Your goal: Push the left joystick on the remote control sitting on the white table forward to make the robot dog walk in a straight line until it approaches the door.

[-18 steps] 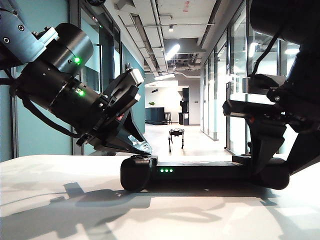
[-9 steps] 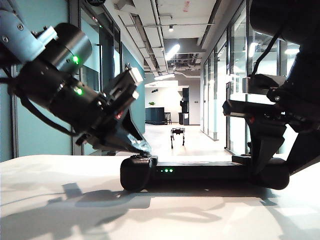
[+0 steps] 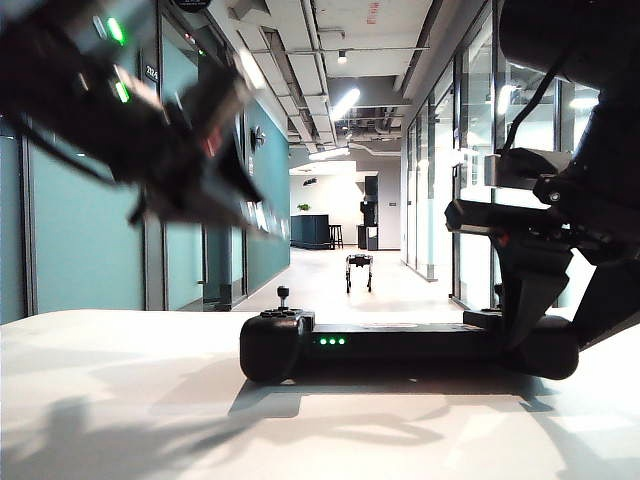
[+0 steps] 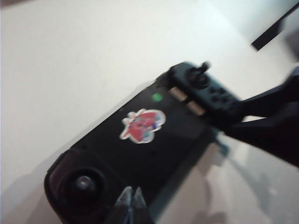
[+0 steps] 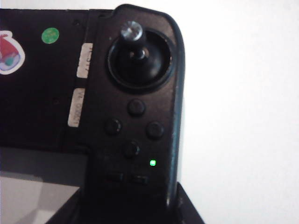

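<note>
Two hands: the left hand [image 4: 131, 200], fingertips pinched together, hung clear above the remote control [image 3: 400, 345] on the counter [image 3: 120, 400]; the right hand [image 3: 525, 310] braced its far handle, grip unclear. The left joystick [image 3: 283, 296] looked light and springy, best nudged at its cap.

black cylindrical left arm [image 3: 110, 110], green indicator lights, dark cables

Open air above the left joystick [image 3: 283, 295] now, with the left gripper [image 4: 131, 199] up high, fingertips together. The right gripper [image 3: 527, 318] blocks the remote control [image 3: 400, 345] at its right handle. Broad bare white table [image 3: 120, 400] stretches out front, open for passing.
</note>
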